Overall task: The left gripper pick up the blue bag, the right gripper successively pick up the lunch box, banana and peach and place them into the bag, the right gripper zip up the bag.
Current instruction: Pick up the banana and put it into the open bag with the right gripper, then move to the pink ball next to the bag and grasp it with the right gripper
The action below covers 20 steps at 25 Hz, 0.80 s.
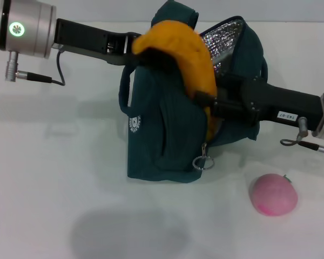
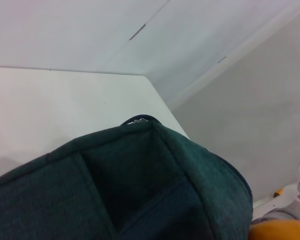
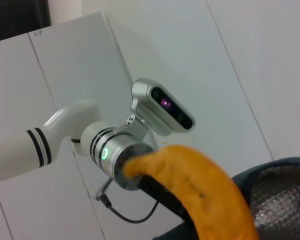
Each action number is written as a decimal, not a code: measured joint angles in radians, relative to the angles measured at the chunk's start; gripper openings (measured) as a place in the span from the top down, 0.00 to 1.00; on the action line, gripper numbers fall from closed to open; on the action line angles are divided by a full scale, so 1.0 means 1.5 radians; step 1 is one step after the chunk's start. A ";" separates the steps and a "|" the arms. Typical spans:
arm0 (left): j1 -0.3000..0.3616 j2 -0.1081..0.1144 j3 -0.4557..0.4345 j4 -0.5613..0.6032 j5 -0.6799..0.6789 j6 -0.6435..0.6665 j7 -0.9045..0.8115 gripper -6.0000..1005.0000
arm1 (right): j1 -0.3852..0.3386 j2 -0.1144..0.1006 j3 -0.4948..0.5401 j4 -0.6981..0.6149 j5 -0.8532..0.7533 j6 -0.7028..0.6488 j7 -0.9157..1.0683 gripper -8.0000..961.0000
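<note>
Peach first, nearest the robot: a round pink smooth peach [image 1: 274,195] is seen alone on the white table [image 1: 54,178], right of the bag and well apart from both arms; it is judged light, firm and prone to roll, best pinched across its widest part. Next comes the dark teal-blue fabric bag with silver foil lining [image 1: 167,135], soft and floppy, its metal ring zipper pull [image 1: 202,162] hanging at the front corner. The long curved yellow-orange banana [image 1: 186,54] is draped over the open mouth, half in; it is judged light, fairly stiff and easily bruised. The right gripper [image 1: 208,102] is seen at the banana's lower end; whether its fingers are opening or closing cannot be told. Farthest, the left gripper [image 1: 135,51] is at the bag's upper edge behind the banana; its finger state cannot be told. The lunch box is not seen.
</note>
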 joint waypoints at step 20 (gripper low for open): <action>-0.001 0.001 -0.002 0.000 -0.002 0.001 -0.007 0.95 | -0.017 -0.006 -0.011 -0.026 0.032 -0.012 0.022 0.33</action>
